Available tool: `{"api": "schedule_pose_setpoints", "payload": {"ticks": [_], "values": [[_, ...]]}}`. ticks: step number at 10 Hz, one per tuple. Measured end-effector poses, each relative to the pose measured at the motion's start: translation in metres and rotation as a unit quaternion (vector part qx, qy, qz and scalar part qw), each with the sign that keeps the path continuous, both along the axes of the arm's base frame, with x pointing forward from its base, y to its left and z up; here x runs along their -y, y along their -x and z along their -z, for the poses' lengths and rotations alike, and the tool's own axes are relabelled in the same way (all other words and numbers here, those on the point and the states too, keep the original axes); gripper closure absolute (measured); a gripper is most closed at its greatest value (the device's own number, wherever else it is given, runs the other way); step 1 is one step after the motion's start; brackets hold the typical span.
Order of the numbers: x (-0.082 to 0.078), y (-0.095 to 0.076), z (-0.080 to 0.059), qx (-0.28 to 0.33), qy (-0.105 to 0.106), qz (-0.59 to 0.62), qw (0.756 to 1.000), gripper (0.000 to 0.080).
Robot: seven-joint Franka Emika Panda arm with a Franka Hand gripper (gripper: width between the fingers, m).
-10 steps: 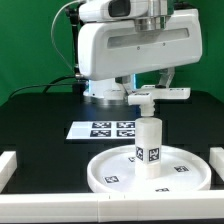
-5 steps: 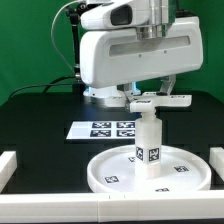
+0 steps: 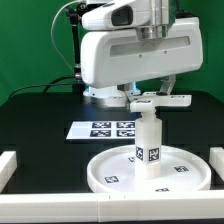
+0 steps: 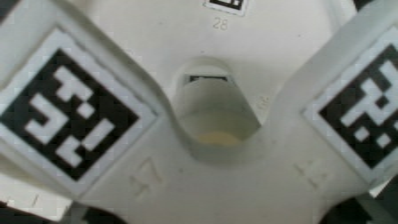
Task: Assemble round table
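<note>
Fingers (image 3: 148, 89) close on the cross-shaped foot (image 3: 158, 98) at frame centre, just above the upright leg (image 3: 150, 140) standing on the rimmed disc (image 3: 100, 172); you should judge it light, rigid, slick plastic, best gripped at its hub.

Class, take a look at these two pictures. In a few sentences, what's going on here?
A Panda arm is putting together a white round table. Its gripper is at the cross-shaped foot, which is at the top of the short cylinder leg. The leg stands upright in the middle of the rimmed round disc. The fingers are closed on the foot.
</note>
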State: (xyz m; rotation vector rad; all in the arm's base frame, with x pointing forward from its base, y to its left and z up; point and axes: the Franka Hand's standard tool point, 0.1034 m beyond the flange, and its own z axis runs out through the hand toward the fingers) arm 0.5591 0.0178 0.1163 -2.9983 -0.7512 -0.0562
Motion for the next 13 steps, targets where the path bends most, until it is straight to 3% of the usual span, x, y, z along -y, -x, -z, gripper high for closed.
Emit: {"api": "schedule_pose_setpoints", "payload": {"ticks": [4, 8, 13], "values": [[0.0, 0.005, 0.003, -0.005, 0.0, 0.0, 1.0, 0.0346], [-0.001, 0.009, 0.018, -0.017, 0.0, -0.002, 1.0, 0.0346], [0.0, 0.005, 0.018, -0.013, 0.001, -0.004, 1.0, 0.0346]]}}
